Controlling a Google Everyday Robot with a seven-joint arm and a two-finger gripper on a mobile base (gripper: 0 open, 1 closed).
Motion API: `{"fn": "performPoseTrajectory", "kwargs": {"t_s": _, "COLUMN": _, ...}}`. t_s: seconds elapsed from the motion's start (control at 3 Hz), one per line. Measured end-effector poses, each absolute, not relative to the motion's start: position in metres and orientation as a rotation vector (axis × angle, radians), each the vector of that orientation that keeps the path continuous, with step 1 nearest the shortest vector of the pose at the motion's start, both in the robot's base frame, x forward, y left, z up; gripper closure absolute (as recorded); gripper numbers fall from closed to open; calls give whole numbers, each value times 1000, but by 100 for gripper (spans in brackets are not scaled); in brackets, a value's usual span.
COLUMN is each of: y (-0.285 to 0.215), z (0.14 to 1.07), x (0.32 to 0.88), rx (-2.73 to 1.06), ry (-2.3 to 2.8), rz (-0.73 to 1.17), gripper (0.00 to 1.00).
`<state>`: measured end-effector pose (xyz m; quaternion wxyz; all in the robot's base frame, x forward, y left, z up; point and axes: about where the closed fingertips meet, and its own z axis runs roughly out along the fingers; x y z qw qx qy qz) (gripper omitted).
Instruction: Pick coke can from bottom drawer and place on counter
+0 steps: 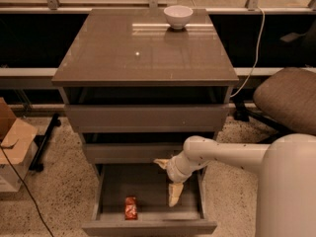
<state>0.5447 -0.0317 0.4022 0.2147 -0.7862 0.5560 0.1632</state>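
The coke can [131, 207] lies on its side in the front left of the open bottom drawer [148, 226]. My gripper [168, 179] hangs over the drawer's right half, to the right of the can and apart from it. One cream finger [174, 194] points down into the drawer and the other [161, 162] points left, so the gripper is open and empty. The counter [143, 48] is the glossy cabinet top above.
A white bowl [177, 16] stands at the counter's back edge. The two upper drawers [145, 116] are slightly ajar. An office chair [289, 98] stands to the right, and a cardboard box [12, 142] and a cable lie on the floor at the left.
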Motion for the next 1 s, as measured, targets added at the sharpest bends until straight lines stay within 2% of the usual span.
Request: {"fn": "performPoseTrajectory", "kwargs": {"t_s": 1.0, "y": -13, "z": 328, "x": 552, "rx": -2376, "ry": 1320, "rz": 252, "gripper": 0}}
